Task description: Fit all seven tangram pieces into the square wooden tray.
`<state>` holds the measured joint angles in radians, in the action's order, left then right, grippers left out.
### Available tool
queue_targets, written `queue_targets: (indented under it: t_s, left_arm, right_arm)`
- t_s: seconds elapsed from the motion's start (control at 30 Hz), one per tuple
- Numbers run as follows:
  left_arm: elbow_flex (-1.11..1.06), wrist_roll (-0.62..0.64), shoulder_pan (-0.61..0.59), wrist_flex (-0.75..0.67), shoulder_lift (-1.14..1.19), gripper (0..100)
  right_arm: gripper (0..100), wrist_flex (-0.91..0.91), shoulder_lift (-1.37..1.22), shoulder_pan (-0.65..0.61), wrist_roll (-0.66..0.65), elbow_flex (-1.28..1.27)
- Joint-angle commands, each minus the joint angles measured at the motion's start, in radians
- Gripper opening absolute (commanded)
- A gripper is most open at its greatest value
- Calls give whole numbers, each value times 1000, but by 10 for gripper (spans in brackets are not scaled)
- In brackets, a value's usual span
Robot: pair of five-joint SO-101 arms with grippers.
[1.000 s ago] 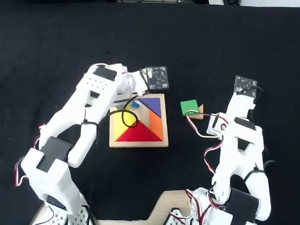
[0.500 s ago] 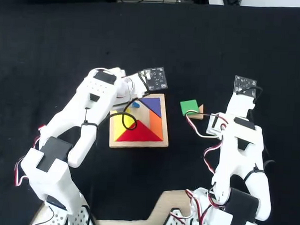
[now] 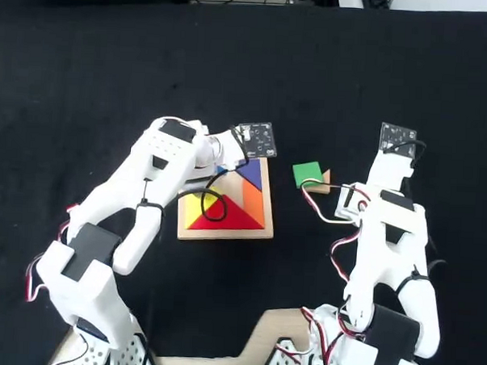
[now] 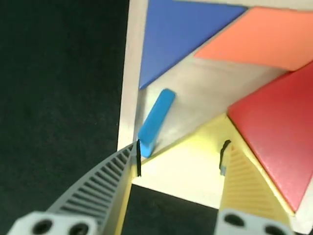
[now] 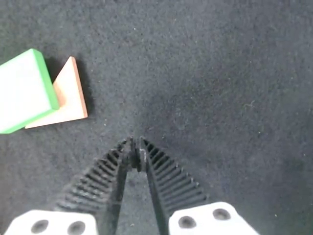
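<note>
- Tangram pieces: four lie flat in the wooden tray (image 3: pixel 225 233) near the middle of the table (image 3: pixel 87 62). They are the red triangle (image 4: pixel 279 142), yellow triangle (image 4: pixel 190 171), dark-blue triangle (image 4: pixel 186 34) and orange piece (image 4: pixel 264 39).
- Light-blue piece (image 4: pixel 156 120): it stands on edge, tilted, in the bare gap between the dark-blue triangle and the yellow triangle, close to the tray's wall.
- Green square (image 3: pixel 308 173) and tan triangle (image 3: pixel 325 181): these lie touching each other on the table, just beside the tray on the side toward the table's right edge.
- Left gripper (image 4: pixel 181 156): it hangs over the tray's far left corner with jaws spread. One fingertip is at the end of the light-blue piece and the other is over the yellow triangle.
- Right gripper (image 5: pixel 135 149): it sits over bare table near the green square, with jaws pressed together and nothing between them.
- Handling (judgement): the pieces look thin, stiff and light, with smooth painted faces that could slip. A flat piece is best pinched across two opposite edges. The tilted piece may tip flat under a gentle push on its upper edge.
- Views: the left wrist view reveals the piece on edge, a corner that the arm largely covers in the high view. The high view alone relates the tray to the two loose pieces. The right wrist view shows the green square's side wall and its contact with the tan triangle.
</note>
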<state>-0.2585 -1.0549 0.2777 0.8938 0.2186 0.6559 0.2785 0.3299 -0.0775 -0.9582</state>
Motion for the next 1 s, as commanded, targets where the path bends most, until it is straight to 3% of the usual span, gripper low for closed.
queue_targets:
  t_s: [0.0,0.2,0.27,0.43,0.63,0.97]
  left_arm:
    - [33,-2,19,-32,-51,274]
    - [194,20,-10,100,-183,274]
    - [216,20,-21,74,-204,274]
    - [162,60,-81,-149,-98,274]
    - [150,71,-77,-245,20,274]
    - [168,66,-85,-153,32,274]
  right_arm:
    - [11,-18,2,-14,0,59]
    - [11,-18,2,-14,0,59]
    - [11,-18,2,-14,0,59]
    - [11,-18,2,-14,0,59]
    - [11,-18,2,-14,0,59]
    - [11,-18,2,-14,0,59]
